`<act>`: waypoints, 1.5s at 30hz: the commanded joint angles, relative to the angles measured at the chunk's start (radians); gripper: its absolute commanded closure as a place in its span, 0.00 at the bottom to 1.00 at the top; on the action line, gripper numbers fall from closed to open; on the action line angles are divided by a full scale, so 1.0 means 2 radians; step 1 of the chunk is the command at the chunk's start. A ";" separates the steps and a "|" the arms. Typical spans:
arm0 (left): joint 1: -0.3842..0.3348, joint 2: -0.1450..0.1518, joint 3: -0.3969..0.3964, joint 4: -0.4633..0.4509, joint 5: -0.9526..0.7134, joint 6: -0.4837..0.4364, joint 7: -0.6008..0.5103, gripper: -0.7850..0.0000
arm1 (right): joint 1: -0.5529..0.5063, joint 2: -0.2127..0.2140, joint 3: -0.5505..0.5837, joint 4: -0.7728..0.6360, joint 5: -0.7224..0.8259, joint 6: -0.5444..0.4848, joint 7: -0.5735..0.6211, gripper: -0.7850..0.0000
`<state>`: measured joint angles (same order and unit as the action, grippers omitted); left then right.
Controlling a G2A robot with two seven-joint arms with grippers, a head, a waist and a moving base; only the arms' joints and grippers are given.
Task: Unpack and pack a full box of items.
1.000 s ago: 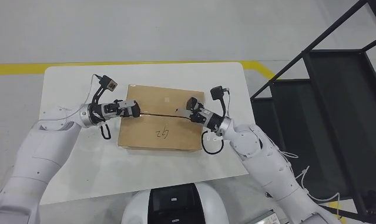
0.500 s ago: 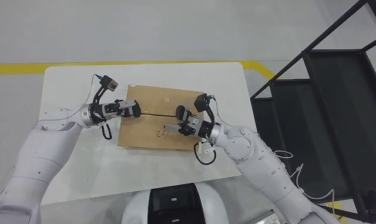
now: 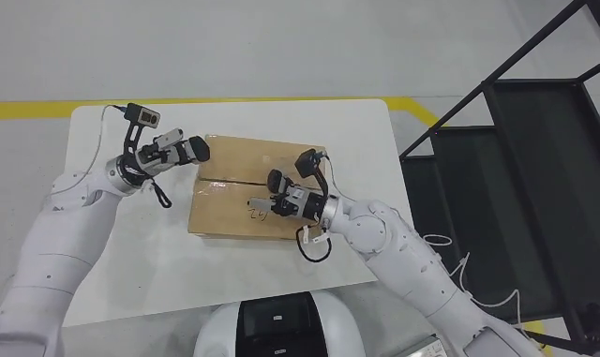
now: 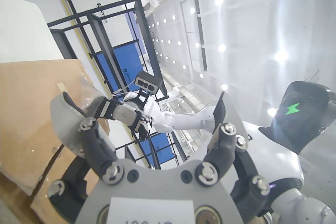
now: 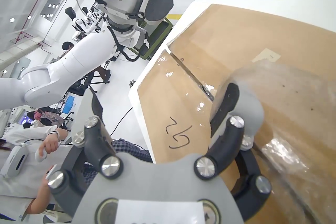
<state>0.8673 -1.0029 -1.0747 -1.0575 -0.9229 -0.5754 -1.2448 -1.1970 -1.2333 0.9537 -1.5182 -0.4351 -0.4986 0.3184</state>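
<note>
Cardboard box [image 3: 246, 160]: matt brown paperboard, faintly fibrous. Clear tape [image 5: 194, 101] beside flap seam: glossy, wrinkled plastic film. Table [image 3: 112, 254]: white, smooth, low sheen. Right gripper [image 5: 161, 96]: fingers [image 5: 249, 107] matt grey plastic, black rubbery pads, polished metal screw heads. Left gripper [image 4: 141, 101]: same finish.

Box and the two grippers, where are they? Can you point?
box [image 3: 230, 216], top view, on the bare top flap nearest the robot.
left gripper [image 3: 187, 145], top view, midway between its open fingertips.
right gripper [image 3: 272, 194], top view, midway between its open fingertips, above the box top.
</note>
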 commanded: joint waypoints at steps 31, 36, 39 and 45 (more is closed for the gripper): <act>0.057 -0.009 -0.112 -0.001 -0.044 0.003 -0.003 0.00 | 0.108 -0.061 -0.105 0.100 0.141 0.057 0.013 0.00; 0.065 -0.010 -0.127 -0.003 -0.042 0.003 -0.003 0.00 | 0.128 -0.075 -0.116 0.127 0.173 0.058 0.009 0.00; 0.070 -0.010 -0.134 -0.006 -0.040 0.003 -0.003 0.00 | 0.139 -0.082 -0.120 0.136 0.188 0.059 0.009 0.00; 0.077 -0.013 -0.147 -0.009 -0.042 0.002 -0.002 0.00 | 0.159 -0.096 -0.135 0.157 0.194 0.078 0.013 0.00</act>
<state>1.0189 -1.0279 -1.3645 -1.0744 -1.0049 -0.5717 -1.2485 -0.8861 -1.4214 0.6900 -1.2107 -0.0424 -0.3522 0.3414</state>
